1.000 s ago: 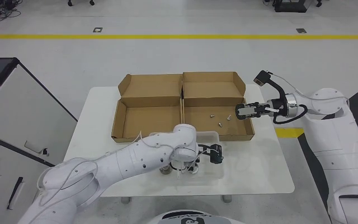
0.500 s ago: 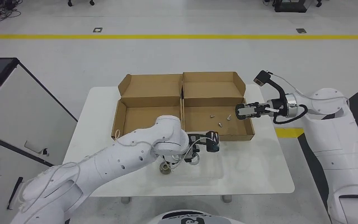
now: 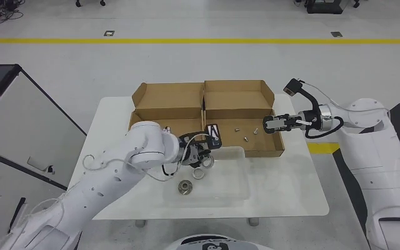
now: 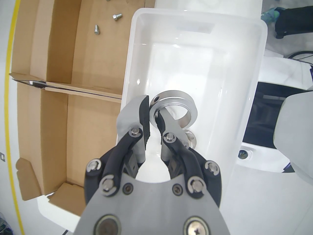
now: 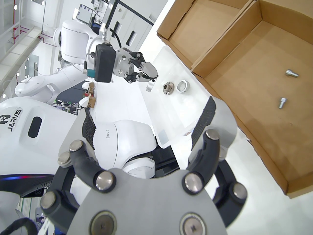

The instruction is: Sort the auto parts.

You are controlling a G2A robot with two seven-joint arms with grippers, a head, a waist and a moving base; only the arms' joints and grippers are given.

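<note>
**Ring pinched through its bore above the bin**

The left end effector (image 4: 151, 121) was clamped on a metal ring (image 4: 189, 113), one finger inside the bore and the other against the outer wall. It held the ring above the clear bin (image 4: 128, 57), near the boxes. A second ring (image 5: 182, 86) and a flanged bush (image 5: 168, 88) lay on the bin floor.

The ring looked stiff, heavy for its size and smooth, so it could slip or swing. The pads gripped only a short stretch of wall, and the ring hung tilted from it. Pinching across the wall was probably the right hold, as the ring looked wide to span from outside.

The right end effector (image 5: 149, 113) hung released at the edge of the box (image 3: 275, 150) holding bolts (image 4: 117, 16). The neighbouring box (image 3: 132, 134) seemed the likely place for rings.
</note>
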